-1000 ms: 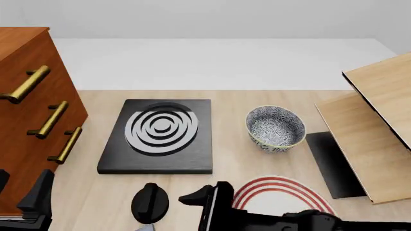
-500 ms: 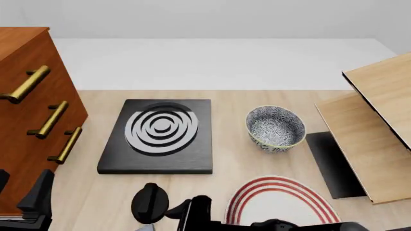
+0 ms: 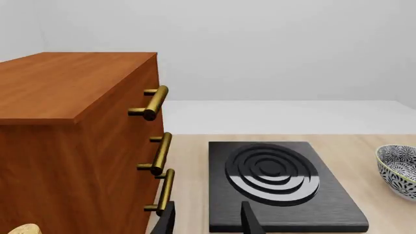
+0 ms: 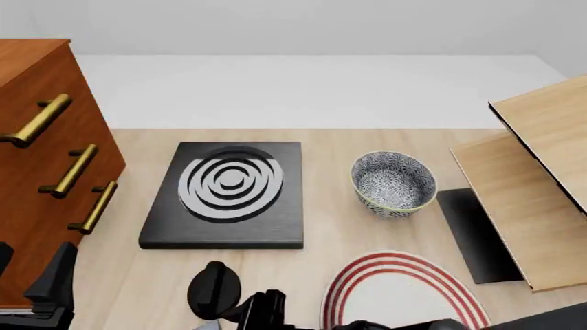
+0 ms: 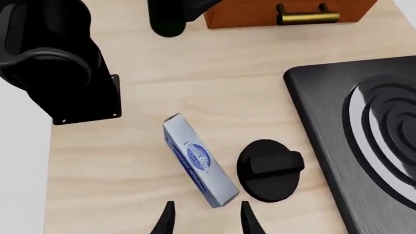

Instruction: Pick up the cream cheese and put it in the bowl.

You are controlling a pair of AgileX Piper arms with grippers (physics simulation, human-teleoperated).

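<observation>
- The cream cheese [image 5: 198,159] lies flat on the worktop [image 5: 130,161], just beside a black knob [image 5: 268,169] and apart from the bowl [image 4: 392,183].
- The right end effector [image 5: 204,222] hovers over the box, fingers spread, gripping nothing.
- The left end effector [image 3: 206,220] sits released near the wooden drawer cabinet [image 3: 78,141] and stove plate [image 3: 276,183].

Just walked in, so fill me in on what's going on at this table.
The right gripper hangs open over the cream cheese, which lies on the table beside a black knob, not yet gripped. The bowl stands empty farther out, right of the stove plate. The left gripper is open, holding nothing, near the wooden cabinet.
</observation>
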